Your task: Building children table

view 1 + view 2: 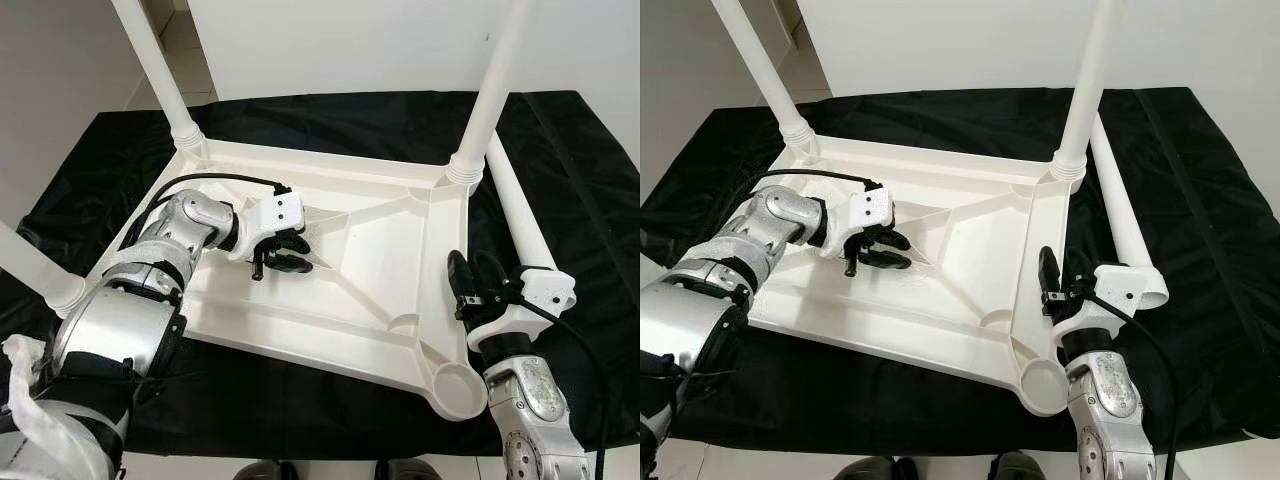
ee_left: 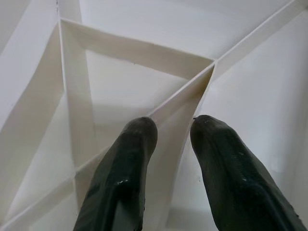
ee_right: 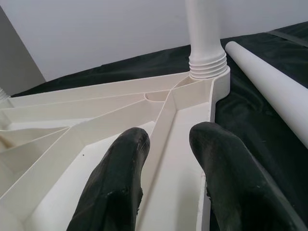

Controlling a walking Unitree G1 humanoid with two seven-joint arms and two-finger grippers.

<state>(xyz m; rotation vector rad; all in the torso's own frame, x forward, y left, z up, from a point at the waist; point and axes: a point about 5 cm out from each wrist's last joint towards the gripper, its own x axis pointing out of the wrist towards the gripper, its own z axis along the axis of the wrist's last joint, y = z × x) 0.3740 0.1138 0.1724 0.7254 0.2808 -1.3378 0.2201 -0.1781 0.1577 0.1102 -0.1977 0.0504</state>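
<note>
The inverted white tabletop (image 1: 330, 290) lies on the black-covered desk (image 1: 560, 150), three legs fitted. Left pincer (image 1: 285, 255) straddles a rib, unclamped; right pincer (image 1: 470, 285) is parted at the rim. Next: seat the loose leg (image 1: 520, 215) in the empty socket (image 1: 458, 388).

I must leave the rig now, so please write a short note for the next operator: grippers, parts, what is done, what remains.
Left gripper: open, astride a rib inside the upturned white tabletop.
Right gripper: open, at the tabletop's right rim.
Done: three legs stand in their sockets, far left, far right, near left.
Left: the fourth leg lies loose on the black cloth; the near right socket is empty. Pick it up and fit it there.
</note>
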